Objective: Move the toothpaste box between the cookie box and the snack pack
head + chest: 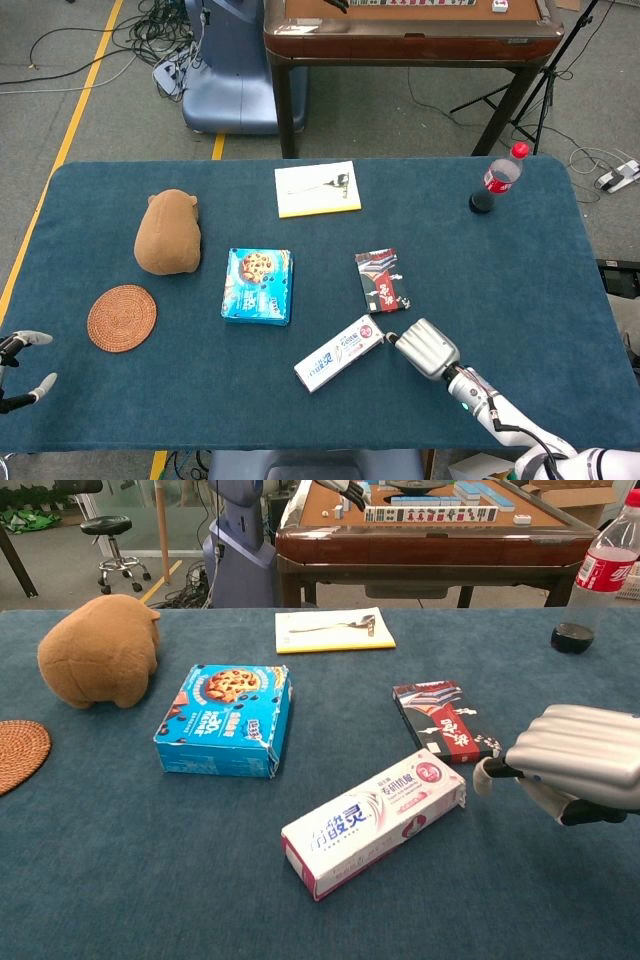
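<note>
1. Long white-and-pink cardboard toothpaste box (340,352) (373,820): flat on the dark blue cloth tabletop (520,260) (100,880), lying on a diagonal, pink end toward the right hand, other end toward the near edge. Placed nearer the front than the two packs, below the gap between them.
2. Blue cardboard cookie box (258,285) (227,720): flat, to the left of and behind the toothpaste box, apart from it.
3. Black-and-red flat snack pack (381,281) (444,721): flat, just behind the pink end of the toothpaste box, close to it; contact not discernible.
4. Right hand (426,347) (572,762), silver-backed: just beside the pink end of the toothpaste box with a narrow gap, holding nothing; fingers curled under the palm, thumb tip pointing toward the box.
5. Left hand (22,366): at the lower left edge in the head view only, over the tabletop near its front left corner, fingers spread apart, holding nothing.
6. Brown plush animal (168,232) (100,651) at the left; round woven rattan coaster (122,318) (17,755) in front of it.
7. Thin yellow-edged white booklet (317,188) (334,630) toward the back, centre.
8. Red-capped plastic cola bottle (497,180) (592,580), nearly drained, upright at the back right.
</note>
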Available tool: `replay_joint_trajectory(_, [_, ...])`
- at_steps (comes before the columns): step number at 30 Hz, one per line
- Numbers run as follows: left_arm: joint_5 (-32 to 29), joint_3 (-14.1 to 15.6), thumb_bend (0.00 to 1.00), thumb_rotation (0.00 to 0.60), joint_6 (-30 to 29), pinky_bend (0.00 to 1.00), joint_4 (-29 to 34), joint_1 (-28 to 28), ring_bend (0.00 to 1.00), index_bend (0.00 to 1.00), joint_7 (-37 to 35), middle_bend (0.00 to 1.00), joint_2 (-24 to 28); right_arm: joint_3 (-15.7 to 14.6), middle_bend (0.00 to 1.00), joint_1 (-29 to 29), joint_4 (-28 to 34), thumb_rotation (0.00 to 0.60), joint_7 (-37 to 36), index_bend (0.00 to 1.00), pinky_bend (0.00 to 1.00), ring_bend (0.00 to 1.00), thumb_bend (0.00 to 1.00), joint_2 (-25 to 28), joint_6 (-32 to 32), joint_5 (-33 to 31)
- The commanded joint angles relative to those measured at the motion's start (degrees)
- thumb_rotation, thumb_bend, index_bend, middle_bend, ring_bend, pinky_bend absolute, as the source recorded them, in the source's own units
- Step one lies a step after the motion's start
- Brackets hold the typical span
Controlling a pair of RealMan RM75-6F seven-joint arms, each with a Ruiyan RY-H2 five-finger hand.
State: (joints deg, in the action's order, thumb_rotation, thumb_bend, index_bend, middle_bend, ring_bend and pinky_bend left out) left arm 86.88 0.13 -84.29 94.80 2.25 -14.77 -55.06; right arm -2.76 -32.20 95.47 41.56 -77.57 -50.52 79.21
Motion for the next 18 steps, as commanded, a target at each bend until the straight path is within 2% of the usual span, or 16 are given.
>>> replay_joint_trajectory(1, [-0.05,-0.01,0.27,0.6,0.04,0.46,-0.07,0.0,0.33,0.35,-0.03,0.34,-0.01,0.14,1.0,-0.42,-0.56,0.6,-0.08,0.31,0.97,1.0,1.0,-0.79,0.35,-0.41])
replay_joint_trajectory(12, [0.02,0.01,0.27,0.6,0.01,0.46,-0.1,-0.01,0.33,0.35,-0.11,0.34,0.0,-0.17,1.0,-1.29,-0.36,0.6,-0.84,0.31,0.97,1.0,1.0,-2.16,-0.18,0.61])
replay_joint_trajectory(18, [-0.07,-0.02,0.27,0.6,0.08,0.46,-0.21,0.01,0.33,0.35,-0.27,0.34,0.01,-1.3,1.0,-0.89,1.19,0.6,-0.67,0.31,0.97,1.0,1.0,-0.61,-1.05,1.22])
